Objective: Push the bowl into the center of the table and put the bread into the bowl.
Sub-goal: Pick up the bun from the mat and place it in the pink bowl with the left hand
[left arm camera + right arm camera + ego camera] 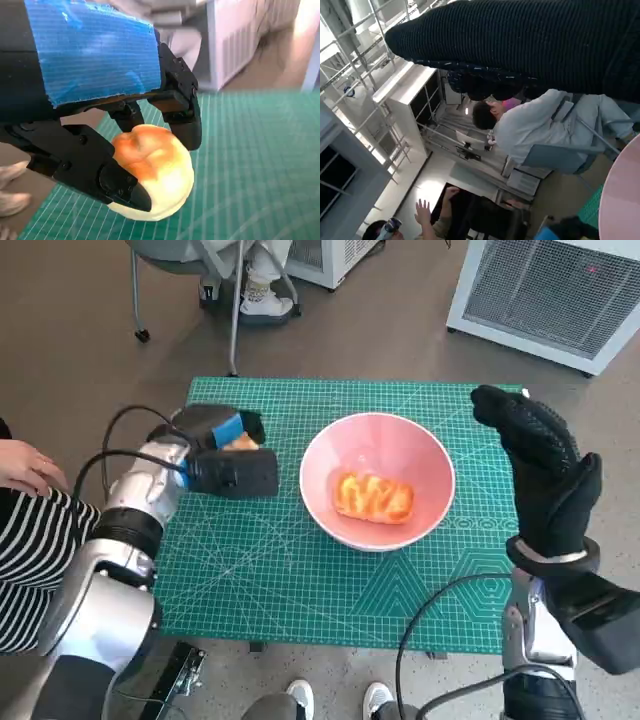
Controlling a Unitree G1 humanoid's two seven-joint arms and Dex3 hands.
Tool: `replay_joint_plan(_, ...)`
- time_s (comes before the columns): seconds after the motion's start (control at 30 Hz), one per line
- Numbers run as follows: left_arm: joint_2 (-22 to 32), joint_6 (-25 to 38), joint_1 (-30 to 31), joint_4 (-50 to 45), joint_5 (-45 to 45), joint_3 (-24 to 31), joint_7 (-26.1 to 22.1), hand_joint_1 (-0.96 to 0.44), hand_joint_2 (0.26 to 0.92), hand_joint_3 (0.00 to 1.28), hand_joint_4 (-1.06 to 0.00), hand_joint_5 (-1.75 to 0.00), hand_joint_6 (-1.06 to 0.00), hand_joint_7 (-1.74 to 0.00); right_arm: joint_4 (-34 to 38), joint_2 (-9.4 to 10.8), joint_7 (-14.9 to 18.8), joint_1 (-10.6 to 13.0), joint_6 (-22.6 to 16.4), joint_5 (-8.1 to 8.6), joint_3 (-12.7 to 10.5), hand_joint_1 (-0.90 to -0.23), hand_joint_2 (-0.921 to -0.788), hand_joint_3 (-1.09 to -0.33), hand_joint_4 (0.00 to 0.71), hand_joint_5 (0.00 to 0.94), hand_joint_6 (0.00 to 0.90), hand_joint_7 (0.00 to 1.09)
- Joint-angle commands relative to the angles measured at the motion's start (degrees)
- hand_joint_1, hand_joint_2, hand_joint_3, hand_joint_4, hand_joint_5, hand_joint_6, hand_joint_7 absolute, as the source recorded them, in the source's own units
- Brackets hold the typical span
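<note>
The right hand (540, 465) stands raised at the mat's three o'clock edge, fingers together, holding nothing. The pink bowl (378, 481) sits about mid-table with one bread piece (373, 497) already inside, so the pushing looks done. At the bowl's nine o'clock, near the mat's far left corner, the left hand (218, 430) is clamped round a bread roll (155, 170). Next, judging from this: carry it toward three o'clock, over the rim, and release.

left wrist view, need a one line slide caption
Left hand grips a golden bread roll just above the green cutting mat.
</note>
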Motion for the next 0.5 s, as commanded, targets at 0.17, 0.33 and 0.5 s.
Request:
replay_joint_plan(0.17,3.43,-5.82,-3.53,-5.99,-2.78,3.29,3.12,0.0,0.92,0.03,-0.75,-1.06,-0.65,-1.19,-0.26,0.33,-0.21,1.76,0.62,-0.38,0.37,-0.682,-0.921,-0.68,0.14,0.001,0.067,0.41)
replay_joint_plan(0.33,5.19,-9.72,-2.49,-12.97,-5.25,6.18,3.2,0.0,0.92,0.01,-0.77,-1.04,-0.66,-1.17,-0.34,0.39,-0.04,2.07,0.49,-0.13,0.39,-0.683,-0.921,-0.679,0.14,0.001,0.063,0.41)
replay_joint_plan(0.5,5.86,-11.4,1.05,-23.87,-8.53,9.55,1.81,0.0,0.919,0.01,-0.78,-1.04,-0.66,-1.15,-0.59,0.43,0.06,2.36,0.53,0.12,0.4,-0.682,-0.921,-0.679,0.14,0.001,0.059,0.41)
